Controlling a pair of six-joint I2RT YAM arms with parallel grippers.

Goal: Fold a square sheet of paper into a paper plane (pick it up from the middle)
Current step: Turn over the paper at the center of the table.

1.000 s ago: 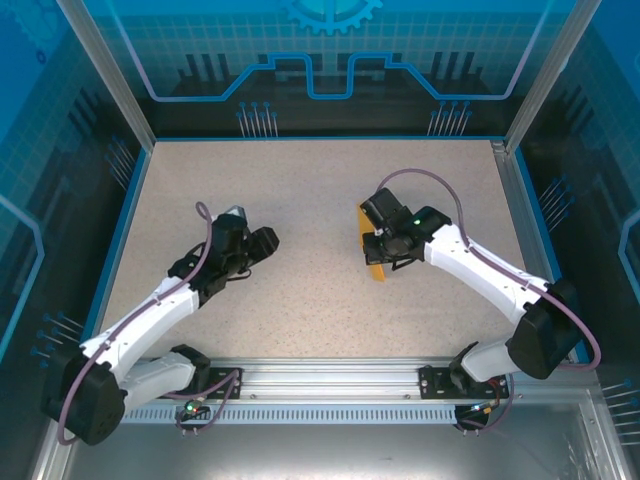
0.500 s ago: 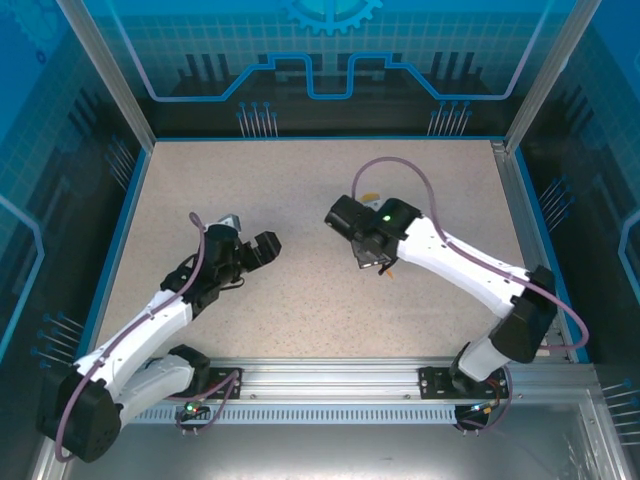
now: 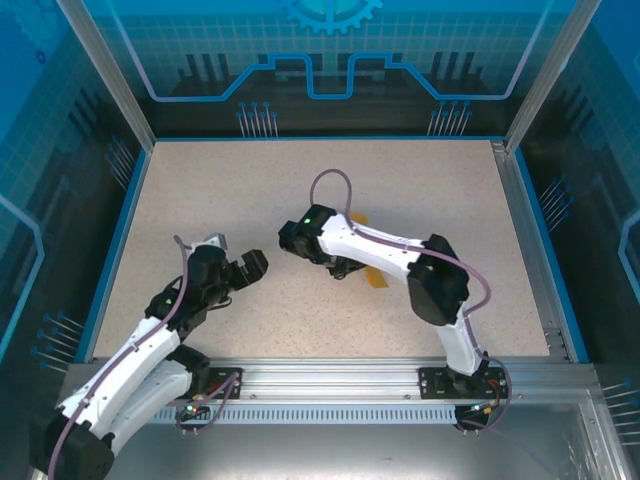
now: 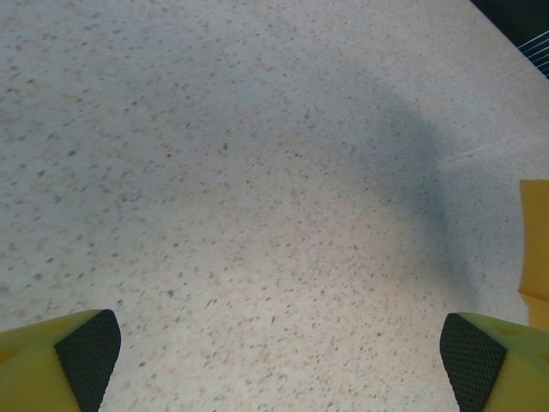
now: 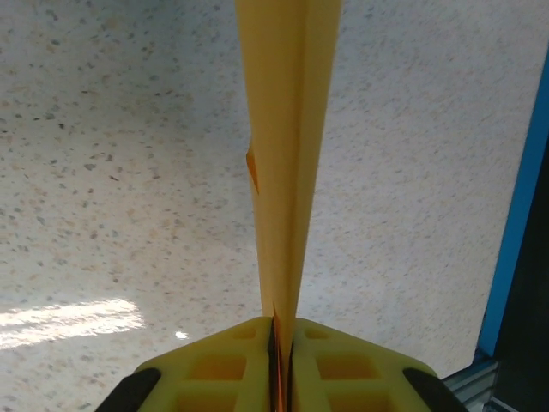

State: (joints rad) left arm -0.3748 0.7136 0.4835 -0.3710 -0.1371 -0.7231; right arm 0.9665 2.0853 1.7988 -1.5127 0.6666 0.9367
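Between right fingers (image 5: 319,359): paper plane (image 5: 287,129) clamped, swung toward left fingers (image 4: 86,350).
Left fingers: just spread wide, empty.
Meaning: folding looks finished; set-down likely next.

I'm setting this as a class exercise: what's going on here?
The right gripper has its jaws pinched shut on a folded orange-yellow paper plane, holding it over the middle of the table. The left gripper hangs to its left, jaws wide open and empty.
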